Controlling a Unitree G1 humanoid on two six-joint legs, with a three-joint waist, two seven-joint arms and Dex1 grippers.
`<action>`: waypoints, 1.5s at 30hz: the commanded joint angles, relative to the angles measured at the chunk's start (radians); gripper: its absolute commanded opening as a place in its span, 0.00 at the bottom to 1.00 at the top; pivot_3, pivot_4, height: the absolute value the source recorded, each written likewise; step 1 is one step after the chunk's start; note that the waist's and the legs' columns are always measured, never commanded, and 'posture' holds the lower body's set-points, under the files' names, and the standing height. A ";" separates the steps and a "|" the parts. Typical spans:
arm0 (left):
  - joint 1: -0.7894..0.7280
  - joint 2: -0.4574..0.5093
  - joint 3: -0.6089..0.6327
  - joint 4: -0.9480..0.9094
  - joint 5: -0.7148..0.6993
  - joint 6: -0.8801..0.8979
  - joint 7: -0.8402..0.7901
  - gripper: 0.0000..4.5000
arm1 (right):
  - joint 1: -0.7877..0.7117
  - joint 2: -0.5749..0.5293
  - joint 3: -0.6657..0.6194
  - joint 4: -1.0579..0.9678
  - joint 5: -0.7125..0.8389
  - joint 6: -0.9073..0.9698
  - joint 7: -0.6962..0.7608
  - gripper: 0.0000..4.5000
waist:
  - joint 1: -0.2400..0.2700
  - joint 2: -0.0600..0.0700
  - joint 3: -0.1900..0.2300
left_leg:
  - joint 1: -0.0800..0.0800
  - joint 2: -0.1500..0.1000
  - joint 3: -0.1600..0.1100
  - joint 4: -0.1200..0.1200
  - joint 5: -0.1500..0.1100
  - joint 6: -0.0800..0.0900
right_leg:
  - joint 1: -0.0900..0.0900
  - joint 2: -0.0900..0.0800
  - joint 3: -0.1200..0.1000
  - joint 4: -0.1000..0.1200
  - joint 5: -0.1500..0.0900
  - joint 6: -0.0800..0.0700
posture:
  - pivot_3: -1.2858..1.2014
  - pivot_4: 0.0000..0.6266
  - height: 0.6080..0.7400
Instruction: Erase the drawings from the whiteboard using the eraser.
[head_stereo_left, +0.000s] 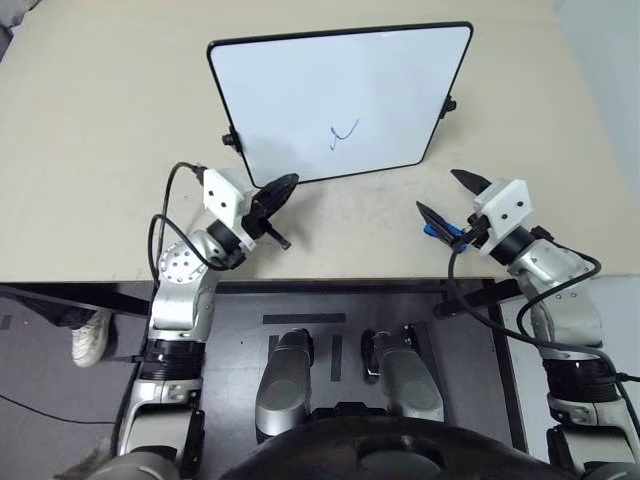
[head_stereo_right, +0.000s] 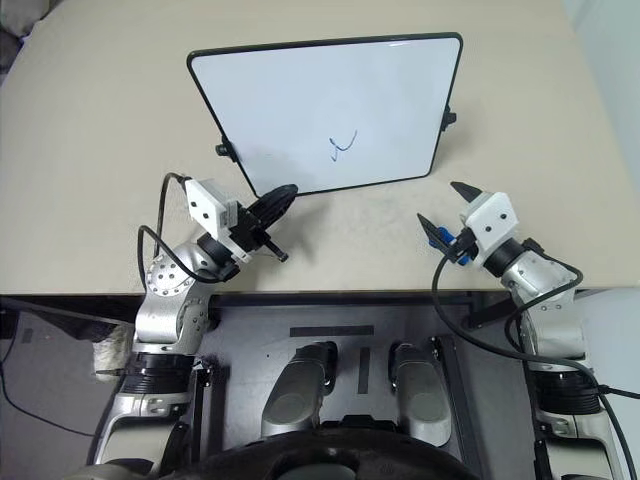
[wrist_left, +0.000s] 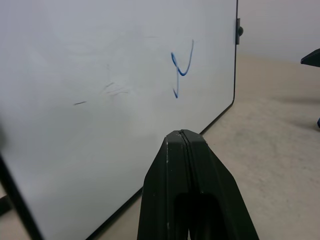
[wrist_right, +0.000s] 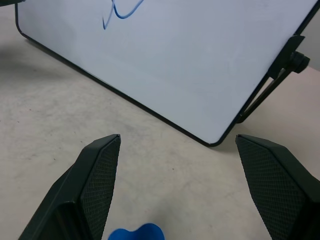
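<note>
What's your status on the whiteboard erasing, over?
Left gripper shut, empty, near whiteboard. Right gripper open; blue eraser on table below it, not pinched. Drawings untouched. Path clear.

whiteboard (head_stereo_left: 300, 90) propped tilted on beige table, blue squiggle drawing (head_stereo_left: 343, 134) lower centre; blue eraser (head_stereo_left: 438, 232) on table below right gripper.
</note>
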 joint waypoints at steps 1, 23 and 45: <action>-0.020 0.007 0.010 -0.042 -0.010 0.000 -0.006 0.00 | -0.003 0.008 0.006 -0.026 -0.008 -0.018 -0.011 0.86 | 0.000 0.000 0.000 | 0.000 0.000 0.000 0.000 0.000 0.000 | 0.000 0.000 0.000 0.000 0.000 0.000 | 0.52 0.24 1.00; 0.076 -0.007 0.012 -0.146 -0.002 0.011 0.051 0.00 | -0.025 -0.040 0.018 -0.031 0.032 0.007 0.082 0.86 | -0.002 0.000 0.000 | 0.000 0.000 0.000 0.000 0.000 0.000 | 0.000 0.000 0.000 0.000 -0.002 0.002 | 0.52 0.24 1.00; 0.092 -0.035 -0.021 -0.139 -0.005 0.021 0.044 0.00 | 0.177 -0.238 -0.027 -0.234 0.084 0.294 0.162 0.86 | 0.001 0.000 0.000 | 0.001 -0.001 0.000 0.000 -0.002 -0.002 | 0.001 0.001 0.000 0.000 -0.009 0.010 | 0.52 0.24 1.00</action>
